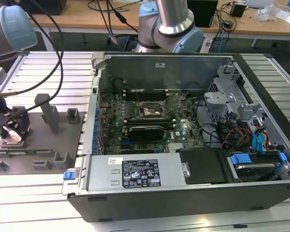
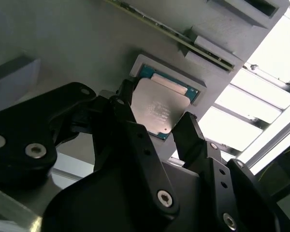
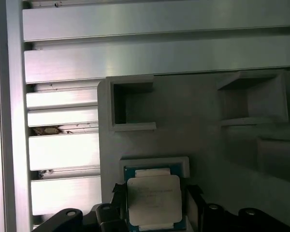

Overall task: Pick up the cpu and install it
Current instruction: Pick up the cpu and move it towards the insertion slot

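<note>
Gripper (image 1: 12, 135): at the exterior view's left, low over a grey holder plate (image 1: 43, 145); in both wrist views its black fingers (image 2: 195, 142) stand apart, one on each side of the cpu (image 2: 157, 111) and close to its edges, though contact cannot be told
Cpu: flat in a shallow square nest of the plate, not lifted; pale silvery lid with a thin blue-green rim
Room by the nest: in the first wrist view the cpu (image 3: 154, 200) lies between the fingertips of the gripper (image 3: 155, 191), with bare plate beyond it, then an open-fronted pocket (image 3: 130, 104) and a second one (image 3: 251, 99), both well apart from it
Plate: matte grey, with upright posts (image 1: 50, 113) near the gripper
Table (image 1: 34, 208): bright ribbed metal slats running under plate and case
Cables (image 1: 58, 58): black, hanging down toward the gripper
Computer case (image 1: 183, 198): dark metal box lying open – its wall stands just beside the plate's edge
Socket (image 1: 152, 110): dark square frame on the green board (image 1: 111, 121), well apart from the gripper
Card (image 1: 146, 130): long, black, just beside the socket
Desk (image 1: 261, 24): wood, along the back
</note>
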### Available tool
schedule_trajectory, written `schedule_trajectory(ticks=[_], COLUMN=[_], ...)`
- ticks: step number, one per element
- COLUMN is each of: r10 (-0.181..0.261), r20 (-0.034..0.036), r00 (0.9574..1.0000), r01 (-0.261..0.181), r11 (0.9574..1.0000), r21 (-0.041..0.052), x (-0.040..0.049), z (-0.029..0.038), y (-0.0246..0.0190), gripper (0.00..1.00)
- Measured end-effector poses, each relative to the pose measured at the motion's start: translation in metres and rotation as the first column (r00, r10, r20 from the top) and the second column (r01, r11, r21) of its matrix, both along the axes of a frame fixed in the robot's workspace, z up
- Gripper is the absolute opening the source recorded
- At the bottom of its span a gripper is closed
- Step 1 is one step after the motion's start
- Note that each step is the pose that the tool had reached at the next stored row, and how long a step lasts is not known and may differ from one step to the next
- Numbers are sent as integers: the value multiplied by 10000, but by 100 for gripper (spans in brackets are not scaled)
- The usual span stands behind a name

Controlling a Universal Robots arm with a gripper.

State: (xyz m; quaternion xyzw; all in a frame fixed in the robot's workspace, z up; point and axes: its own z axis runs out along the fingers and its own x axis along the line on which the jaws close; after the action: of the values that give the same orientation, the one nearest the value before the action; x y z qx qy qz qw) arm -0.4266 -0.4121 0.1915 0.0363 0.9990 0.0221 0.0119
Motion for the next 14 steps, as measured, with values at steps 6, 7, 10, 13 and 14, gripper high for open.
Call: schedule_trajectory(ticks=[6,7,10,13,14], r10=[3,3,3,3,3], r20=[-3,-1,0,0,-1], r00=[10000,10000,10000,10000,10000], r01=[-3,-3,-3,-3,-3], r11=[10000,10000,10000,10000,10000], r21=[2,3,4,4,4], x=[0,0,0,0,0], z=[-34,-35,-36,-37,-37], y=[4,5,5,5,5], gripper=[60,60,60,60,58])
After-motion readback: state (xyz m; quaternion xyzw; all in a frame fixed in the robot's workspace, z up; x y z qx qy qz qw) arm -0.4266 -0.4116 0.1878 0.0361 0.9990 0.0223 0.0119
